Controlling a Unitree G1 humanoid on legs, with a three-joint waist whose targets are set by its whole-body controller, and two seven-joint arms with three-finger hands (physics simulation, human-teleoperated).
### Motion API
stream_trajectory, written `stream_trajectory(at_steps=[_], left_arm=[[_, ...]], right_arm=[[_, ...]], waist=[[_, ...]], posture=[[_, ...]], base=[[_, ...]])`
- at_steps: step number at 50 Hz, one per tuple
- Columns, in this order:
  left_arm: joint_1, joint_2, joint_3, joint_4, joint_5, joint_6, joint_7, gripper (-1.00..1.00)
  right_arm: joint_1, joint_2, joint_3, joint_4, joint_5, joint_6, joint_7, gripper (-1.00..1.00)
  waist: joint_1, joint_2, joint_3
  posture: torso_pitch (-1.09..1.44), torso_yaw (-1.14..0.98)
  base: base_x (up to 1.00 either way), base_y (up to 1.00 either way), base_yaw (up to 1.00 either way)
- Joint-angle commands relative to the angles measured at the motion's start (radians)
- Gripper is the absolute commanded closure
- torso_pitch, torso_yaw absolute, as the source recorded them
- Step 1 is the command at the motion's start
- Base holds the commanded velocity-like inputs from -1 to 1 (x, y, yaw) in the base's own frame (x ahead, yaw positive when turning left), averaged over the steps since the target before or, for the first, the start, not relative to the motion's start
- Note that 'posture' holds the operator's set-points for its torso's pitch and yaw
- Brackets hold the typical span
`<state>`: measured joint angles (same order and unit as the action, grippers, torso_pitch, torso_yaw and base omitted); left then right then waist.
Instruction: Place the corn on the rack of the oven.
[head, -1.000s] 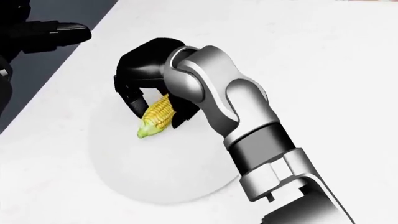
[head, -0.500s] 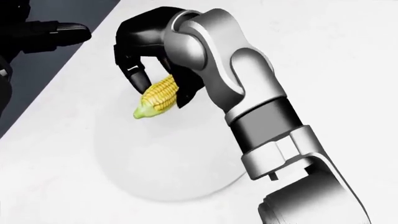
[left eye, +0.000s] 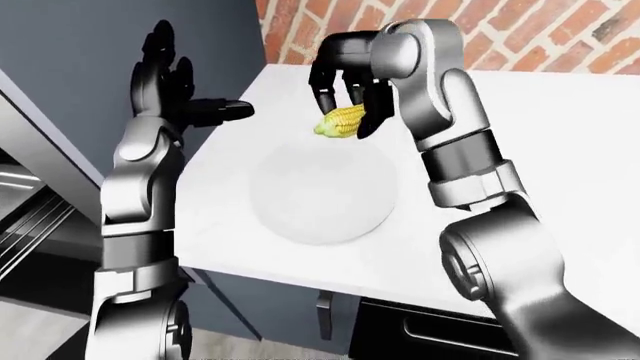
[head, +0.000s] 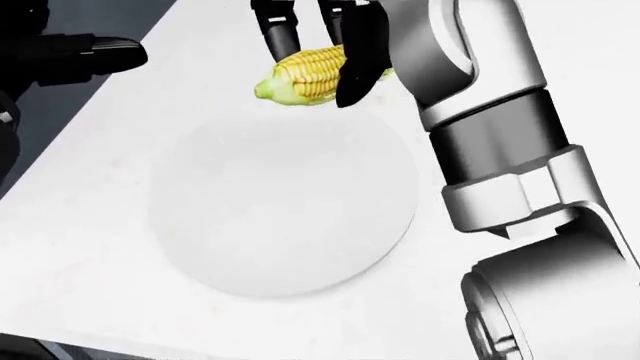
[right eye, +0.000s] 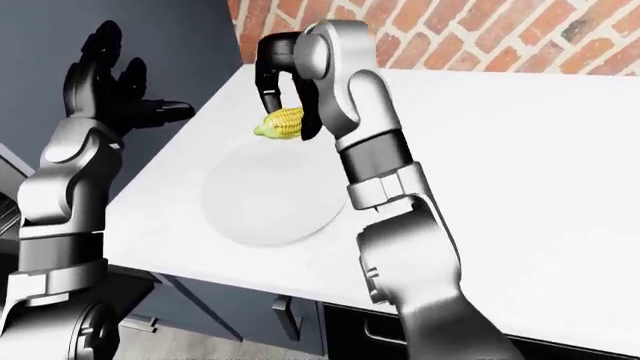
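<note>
**One cob clears the plate as the right hand lifts**

One ear of corn (head: 312, 73) now hangs in the air above the upper rim of the white plate (head: 280, 247), where a second earlier it lay low over the plate's upper left part. The right hand (left eye: 345, 79) pinches it between its dark fingers (head: 358, 64), one finger crossing the cob's near side and the others hooking over the top; the pale green tip points to the head view's left. The plate sits near the left edge of the white counter (right eye: 520, 150), bare now that the cob has risen off it. The left hand (left eye: 170, 90) stands raised and spread beyond the counter's left edge, holding nothing, much as it did a second ago. The pick-up looks complete and the grip appears firm, though the cob sits crosswise in the fingers. At the left-eye view's lower left, metal bars (left eye: 25, 225) show that may belong to the oven rack; the carry toward it has not begun.
</note>
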<state>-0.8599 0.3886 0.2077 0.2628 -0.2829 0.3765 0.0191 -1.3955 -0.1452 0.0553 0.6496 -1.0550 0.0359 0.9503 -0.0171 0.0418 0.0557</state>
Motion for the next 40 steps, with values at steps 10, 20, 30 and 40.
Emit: stream_trajectory(at_steps=[10, 20, 30, 40], left_arm=[[-0.033, 0.016, 0.012, -0.040, -0.002, -0.030, 0.001, -1.00], [-0.030, 0.017, 0.014, -0.053, -0.004, -0.022, 0.002, -1.00], [-0.029, 0.016, 0.013, -0.063, -0.004, -0.014, 0.004, -1.00], [-0.027, 0.013, 0.011, -0.060, 0.000, -0.018, 0.001, -1.00]], right_arm=[[-0.099, -0.126, -0.045, -0.021, -0.036, -0.023, 0.022, 1.00], [-0.095, -0.191, -0.068, -0.066, -0.055, -0.016, 0.062, 1.00], [-0.075, -0.208, -0.073, -0.099, -0.078, -0.013, 0.088, 1.00], [-0.070, -0.220, -0.071, -0.088, -0.090, -0.036, 0.066, 1.00]], waist=[[0.000, -0.001, -0.035], [0.007, -0.010, -0.055], [0.011, 0.003, -0.040], [0.003, 0.008, -0.054]], posture=[[0.00, 0.00], [0.00, 0.00], [0.00, 0.00], [0.00, 0.00]], base=[[0.00, 0.00, 0.00], [-0.04, 0.00, 0.00], [-0.08, 0.00, 0.00], [-0.08, 0.00, 0.00]])
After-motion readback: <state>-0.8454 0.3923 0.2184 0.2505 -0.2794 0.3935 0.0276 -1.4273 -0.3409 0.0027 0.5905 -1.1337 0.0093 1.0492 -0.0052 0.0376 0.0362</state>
